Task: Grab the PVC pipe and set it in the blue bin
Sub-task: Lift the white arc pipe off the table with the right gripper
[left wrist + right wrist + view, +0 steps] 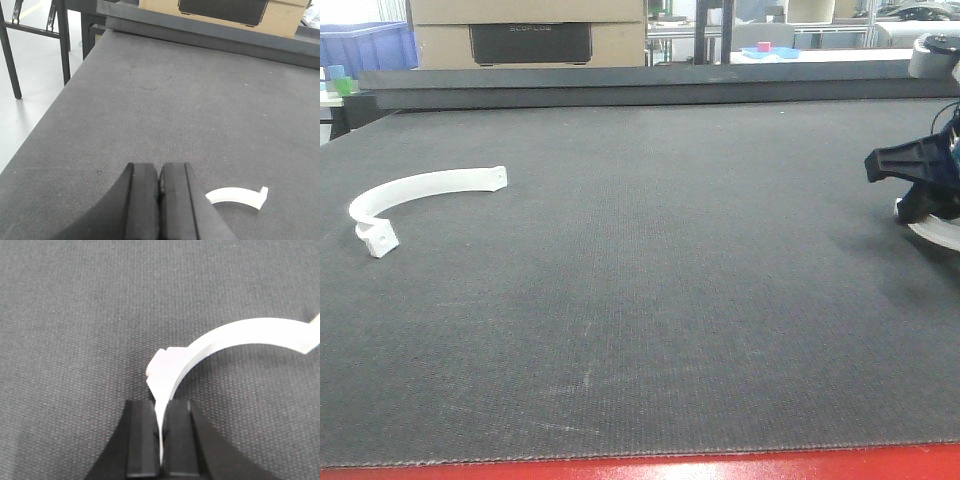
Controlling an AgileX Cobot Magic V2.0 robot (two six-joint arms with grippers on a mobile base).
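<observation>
The right end effector (160, 412) is clamped on one end of a curved white pipe (235, 337) on the table (75, 315). The left end effector (160, 175) is closed and empty, near a second pipe (234, 195).

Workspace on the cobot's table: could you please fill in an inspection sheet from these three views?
Surface: dark grey textured mat with faint scuffs and a red front edge.
Job's things: the left pipe piece, white and curved, lies loose on the mat. The right pipe piece, also white and curved, is gripped at one end. A blue bin stands beyond the table, far left.
Clutter: nothing seen.
Grippers: left gripper is shut and empty. Right gripper is shut on the right pipe piece, low at the mat.
Cables: cabling on the right arm.
Surroundings: cardboard box behind the table; metal frame legs on the floor beside it.
</observation>
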